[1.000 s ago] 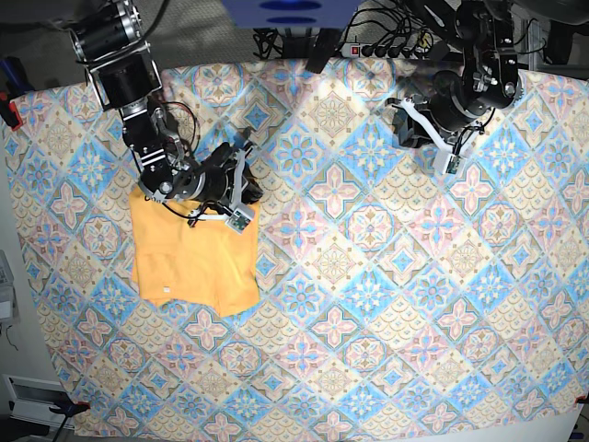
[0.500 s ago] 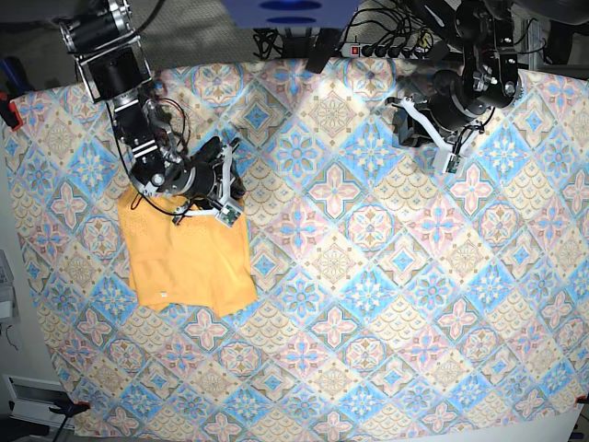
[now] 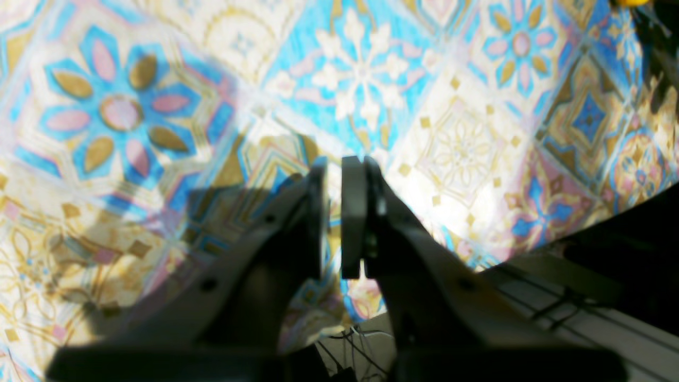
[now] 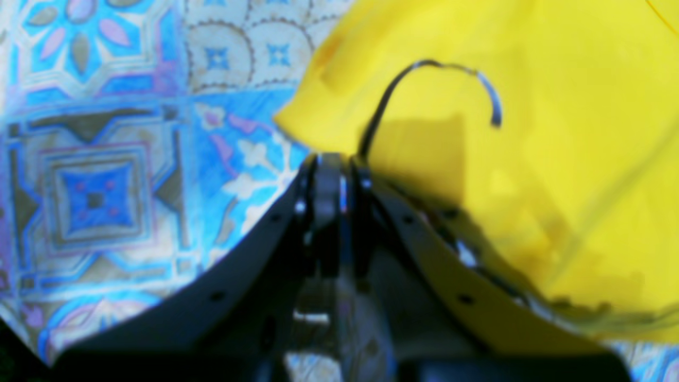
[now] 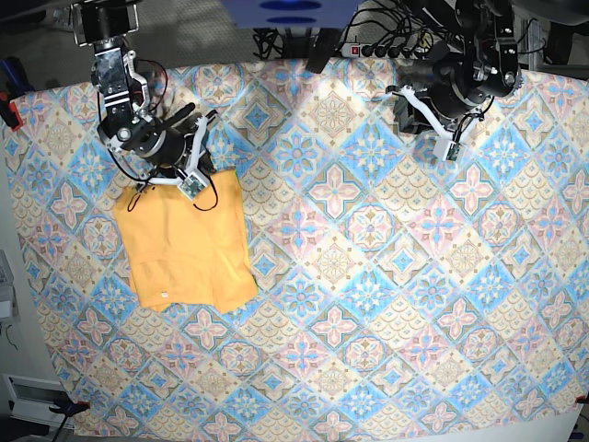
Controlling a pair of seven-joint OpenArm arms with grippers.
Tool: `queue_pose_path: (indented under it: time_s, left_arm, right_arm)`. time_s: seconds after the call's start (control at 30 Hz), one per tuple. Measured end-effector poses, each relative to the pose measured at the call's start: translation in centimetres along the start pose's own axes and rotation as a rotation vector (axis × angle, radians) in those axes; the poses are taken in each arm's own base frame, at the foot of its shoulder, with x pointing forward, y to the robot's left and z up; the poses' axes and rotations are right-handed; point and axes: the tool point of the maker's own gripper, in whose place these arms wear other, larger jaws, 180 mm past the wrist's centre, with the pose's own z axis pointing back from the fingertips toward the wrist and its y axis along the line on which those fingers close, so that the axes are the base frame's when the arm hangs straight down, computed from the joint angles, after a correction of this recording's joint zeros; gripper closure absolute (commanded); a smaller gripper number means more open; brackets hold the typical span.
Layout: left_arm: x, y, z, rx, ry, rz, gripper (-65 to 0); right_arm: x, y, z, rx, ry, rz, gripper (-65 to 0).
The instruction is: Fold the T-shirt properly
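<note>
Looking along our right arm, we see the right fingers (image 4: 330,175) pressed together with nothing between them, poised at the edge of the T-shirt (image 5: 189,244), where a thin dark cable (image 4: 424,85) loops across the yellow cloth. Our left fingers (image 3: 339,212) are likewise drawn nearly together and carry nothing, hanging over bare tablecloth (image 5: 368,276) far across the desk from the garment. From above, the T-shirt lies as a compact, roughly square yellow-orange bundle near our right arm's side of the desk, with a small white label showing near its lower edge. We judge it light, soft and floppy, likely to sag and shift if lifted by one point, so hems or corners, pinched through all layers, would give the surest hold.
</note>
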Motion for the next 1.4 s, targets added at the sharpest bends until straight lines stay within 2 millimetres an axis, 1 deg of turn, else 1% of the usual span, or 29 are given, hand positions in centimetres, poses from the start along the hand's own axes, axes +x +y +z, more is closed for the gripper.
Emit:
queue_pose_path:
  time_s: [0.1,0.17,0.23,0.3,0.4,0.47,0.53,0.6,0.67,0.73,0.8,0.9,0.97,1.0,1.07,1.13,1.23,1.3,1.33,1.4]
  left_arm:
    - [-0.9,0.0,0.3,0.002,0.018,0.004,-3.6]
    - [-2.0,-0.4,0.7,-0.003,0.036,0.012,-3.6]
    - [-3.0,-0.7,1.1,-0.003,0.059,0.013,-3.6]
    - [-3.5,-1.0,1.6,-0.004,0.066,0.008,-3.6]
    - [-3.7,-1.5,2.1,-0.011,0.060,0.006,-3.5]
    - [-4.6,-1.5,2.4,-0.008,0.078,0.015,-3.5]
    - [-5.8,-0.8,3.1,0.018,0.099,0.045,-3.5]
    - [-6.7,-0.1,3.7,0.047,0.113,0.067,-3.5]
    - [-7.5,-0.2,4.0,0.051,0.127,0.081,-3.5]
    - [-8.1,-0.4,4.2,0.047,0.134,0.093,-3.5]
    - [-9.2,-0.5,4.7,0.050,0.163,0.099,-3.5]
    - [-10.6,-0.7,5.2,0.051,0.197,0.110,-3.5]
    - [-11.1,-0.8,5.4,0.051,0.207,0.114,-3.5]
    - [-11.4,-0.8,5.6,0.051,0.214,0.118,-3.5]
    - [-12.6,-0.6,5.7,0.063,0.247,0.120,-3.5]
    - [-14.5,-0.1,5.7,0.085,0.307,0.119,-3.5]
    - [-16.2,0.2,5.0,0.109,0.306,0.150,-3.5]
    - [-17.8,0.4,4.4,0.120,0.319,0.164,-3.5]
    - [-19.2,0.3,4.0,0.120,0.345,0.156,-3.5]
    - [-21.3,-0.7,3.0,0.085,0.387,0.150,-3.5]
  right_arm:
    - [-2.2,-0.1,1.5,-0.027,0.030,-0.037,-3.5]
    - [-4.0,0.0,2.5,-0.045,0.066,-0.058,-3.5]
    - [-5.3,0.2,3.5,-0.051,0.086,-0.073,-3.4]
    - [-6.4,0.8,4.2,-0.055,0.092,-0.097,-3.4]
    - [-8.7,2.1,5.1,-0.042,0.138,-0.129,-3.4]
    - [-10.5,2.5,6.0,-0.046,0.178,-0.153,-3.4]
    - [-12.0,2.6,7.0,-0.056,0.204,-0.184,-3.4]
    - [-12.4,2.9,7.6,-0.052,0.183,-0.265,-3.4]
    - [-12.7,3.3,8.4,-0.045,0.156,-0.330,-3.4]
    - [-13.8,3.6,9.3,-0.051,0.174,-0.368,-3.4]
    - [-15.2,3.5,10.2,-0.067,0.203,-0.395,-3.4]
    - [-16.1,3.6,11.0,-0.079,0.216,-0.423,-3.4]
    - [-16.8,4.2,11.6,-0.073,0.227,-0.440,-3.4]
    - [-17.5,4.6,12.0,-0.070,0.246,-0.448,-3.4]
    - [-19.1,5.7,12.5,-0.055,0.293,-0.470,-3.4]
    - [-20.6,7.0,12.5,-0.048,0.327,-0.518,-3.4]
    - [-22.7,9.4,12.2,-0.023,0.363,-0.607,-3.4]
    - [-24.3,10.5,12.1,-0.010,0.389,-0.657,-3.4]
    - [-25.2,10.9,12.2,-0.015,0.400,-0.672,-3.4]
    - [-27.0,11.2,12.3,-0.025,0.425,-0.702,-3.4]
